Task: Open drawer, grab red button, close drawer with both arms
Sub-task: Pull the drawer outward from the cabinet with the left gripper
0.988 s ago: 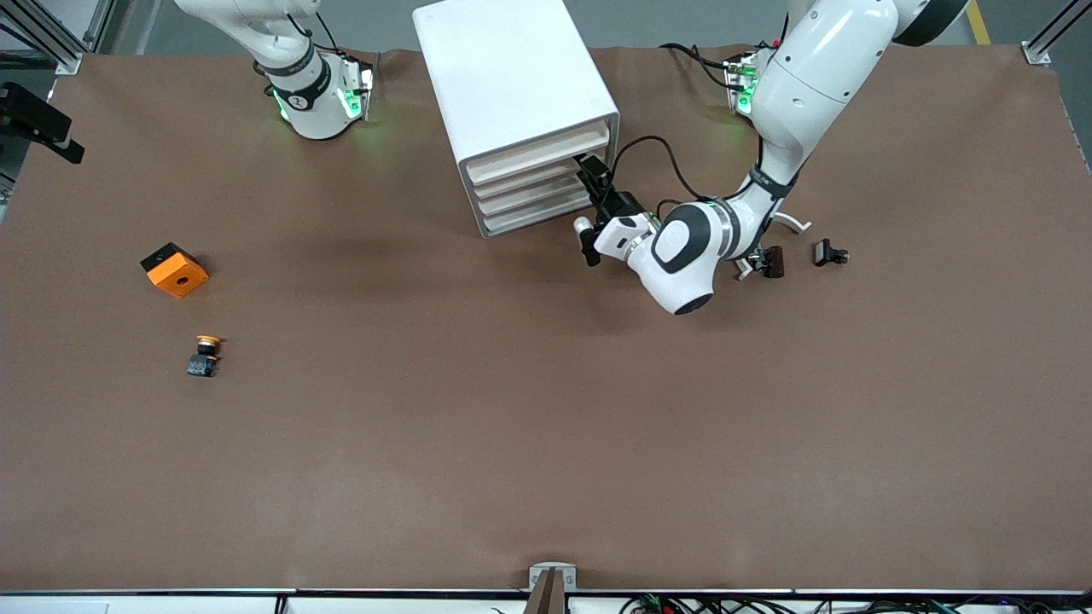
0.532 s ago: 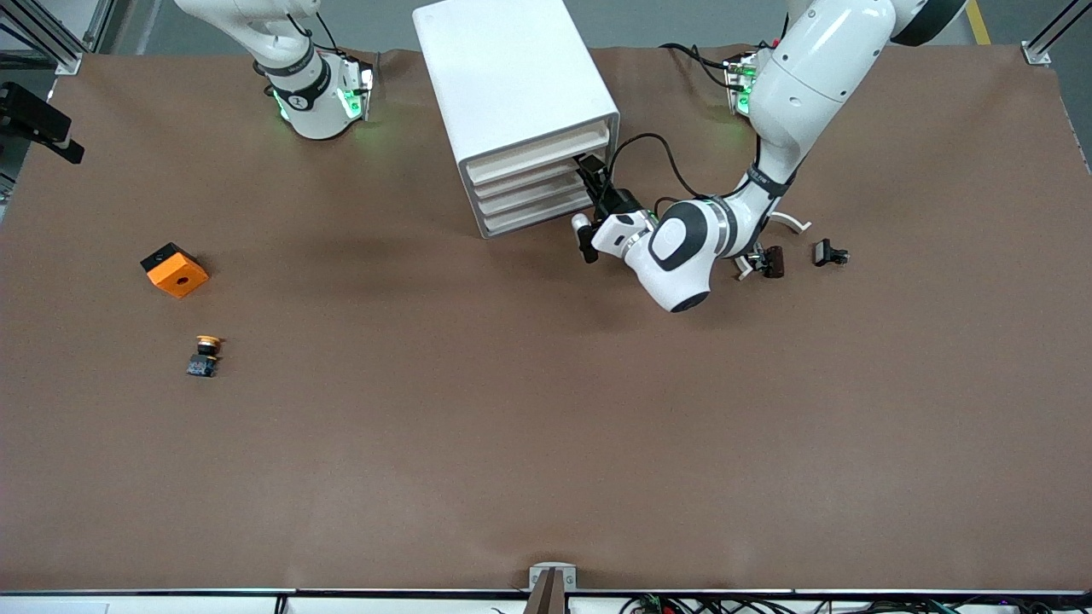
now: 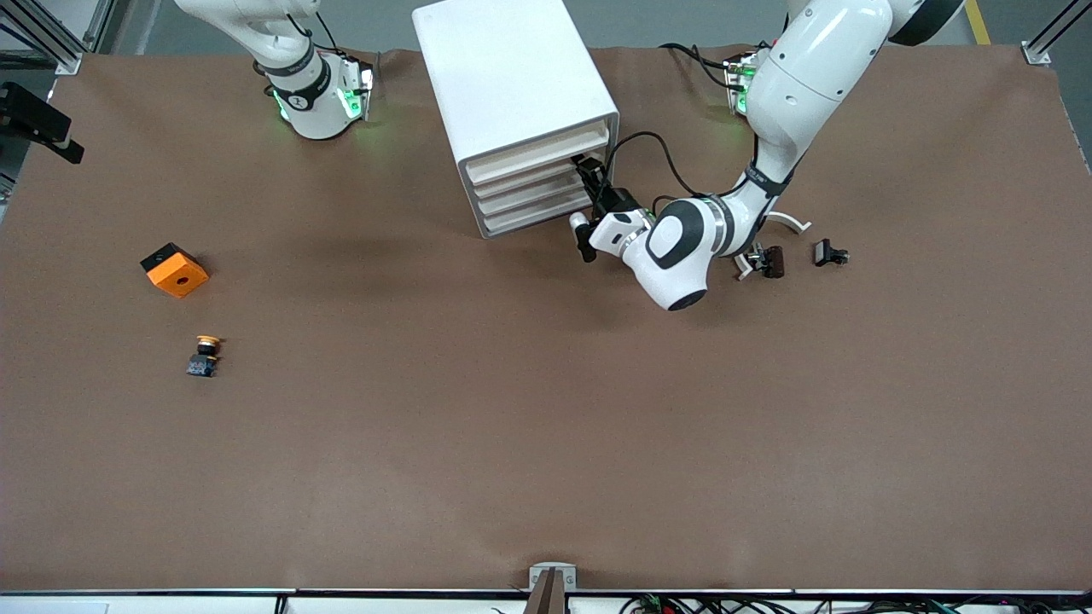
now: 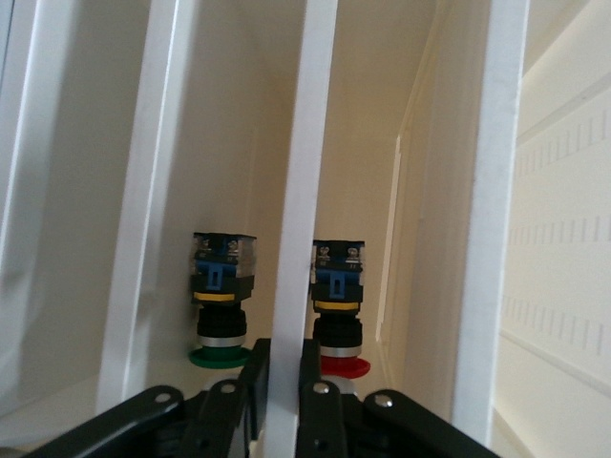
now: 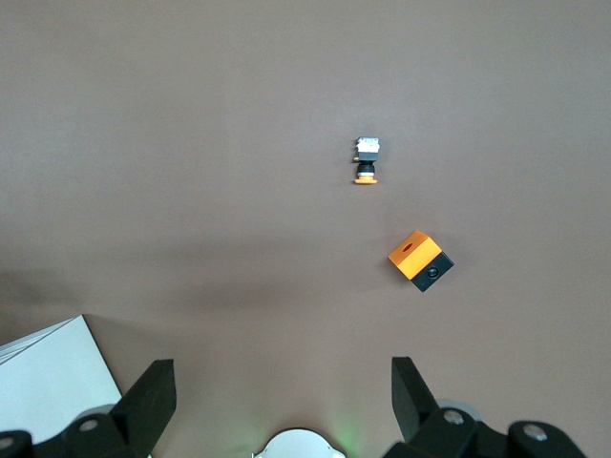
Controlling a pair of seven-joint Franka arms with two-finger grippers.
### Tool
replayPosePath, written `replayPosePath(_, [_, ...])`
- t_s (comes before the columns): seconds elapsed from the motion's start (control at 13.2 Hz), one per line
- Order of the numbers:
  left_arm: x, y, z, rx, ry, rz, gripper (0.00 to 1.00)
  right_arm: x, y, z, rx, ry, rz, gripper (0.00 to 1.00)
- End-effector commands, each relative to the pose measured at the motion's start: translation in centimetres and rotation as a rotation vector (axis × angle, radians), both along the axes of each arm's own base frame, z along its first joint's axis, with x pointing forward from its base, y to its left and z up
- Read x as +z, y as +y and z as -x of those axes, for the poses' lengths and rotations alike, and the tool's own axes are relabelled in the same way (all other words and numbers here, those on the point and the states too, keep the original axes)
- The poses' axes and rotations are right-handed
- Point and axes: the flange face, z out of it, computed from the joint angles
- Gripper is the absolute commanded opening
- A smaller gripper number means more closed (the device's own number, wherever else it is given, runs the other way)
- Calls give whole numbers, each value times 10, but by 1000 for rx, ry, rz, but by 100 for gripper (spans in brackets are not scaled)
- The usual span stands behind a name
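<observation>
1. Front view: the left gripper sits at the cabinet front, at a drawer edge.
2. Left wrist view: its fingers clamp a drawer front; the button, red-capped, stands inside beside a green-capped button.
3. Right wrist view: the right gripper, spread wide, waits high over the table.

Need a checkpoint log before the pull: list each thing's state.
drawer: closed, front lip gripped.
left gripper: shut on drawer lip.
right gripper: open, waiting above table.
button: inside cabinet, untouched.
green-capped button: inside, in the neighbouring drawer.
yellow-capped button: lying on table.
</observation>
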Motion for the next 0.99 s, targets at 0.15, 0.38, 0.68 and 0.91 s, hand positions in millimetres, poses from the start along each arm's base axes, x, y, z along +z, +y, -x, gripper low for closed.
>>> replayPosePath(0.15, [8, 3, -3, 9, -16, -6, 13, 4, 1, 8, -2, -8, 5, 100])
replayPosePath(0.38, [10, 10, -19, 33, -36, -3, 13, 4, 3, 8, -1, -8, 7, 100])
replayPosePath(0.68, [18, 24, -55, 91, -70, 14, 13, 3, 3, 8, -2, -1, 5, 100])
replayPosePath(0.91, [21, 32, -89, 139, -100, 32, 13, 4, 2, 8, -4, 0, 5, 100])
